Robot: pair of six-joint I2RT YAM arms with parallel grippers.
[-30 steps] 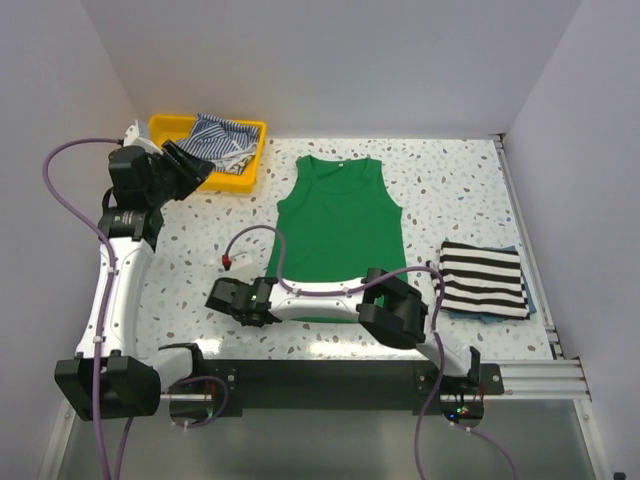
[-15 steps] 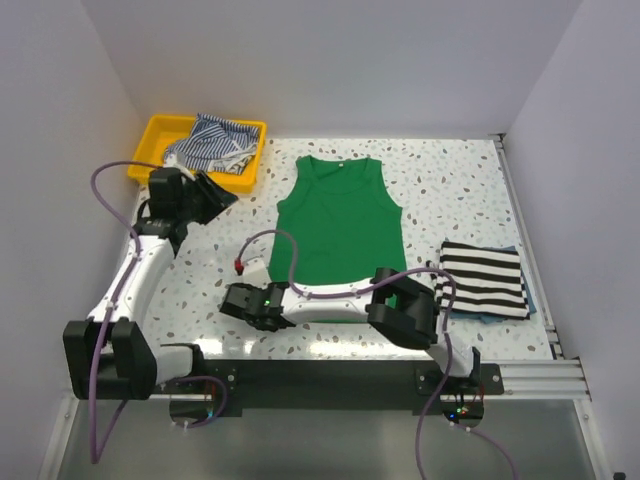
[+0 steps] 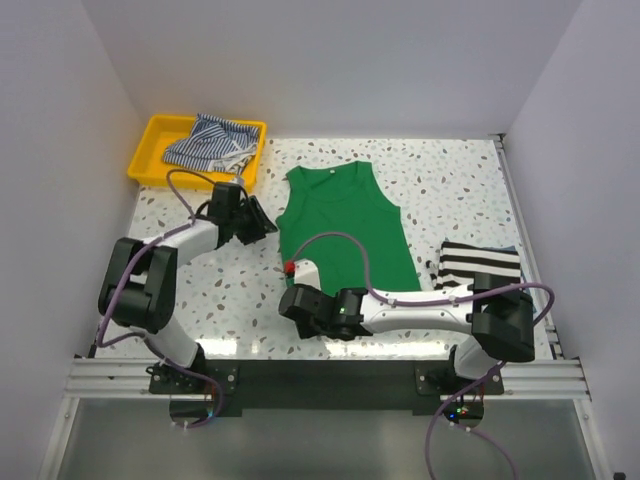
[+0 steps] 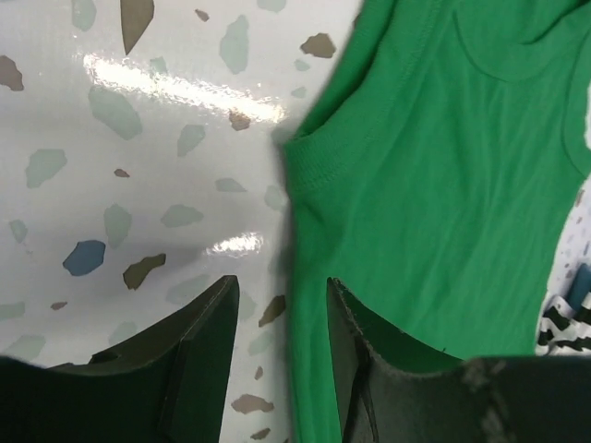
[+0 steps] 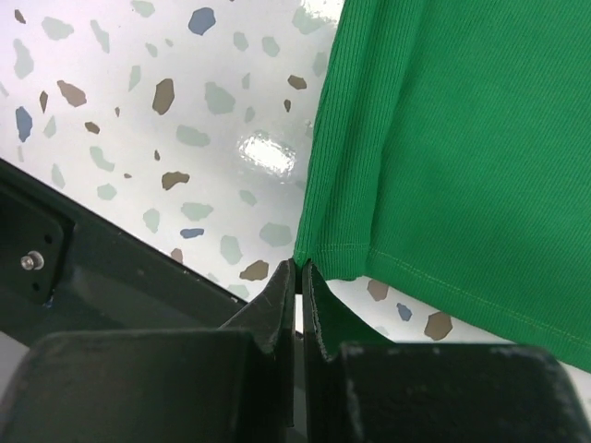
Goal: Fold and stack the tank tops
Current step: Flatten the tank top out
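left hand (image 4: 282,295) open, straddling green tank top (image 4: 443,212) side edge

Blue-and-white striped tank top (image 3: 210,140): thin stripes, crumpled in a loose heap inside the yellow tray (image 3: 160,130).

Green tank top (image 3: 340,225): plain bright green, spread flat just right of the tray, neckline at the far end, hem nearest. The hem's tray-side corner is puckered, pinched in the right gripper (image 5: 297,269).

Black-and-white striped tank top (image 3: 480,265): broad stripes, folded into a flat rectangle, well right of the tray, beyond the green one; near edge partly hidden.
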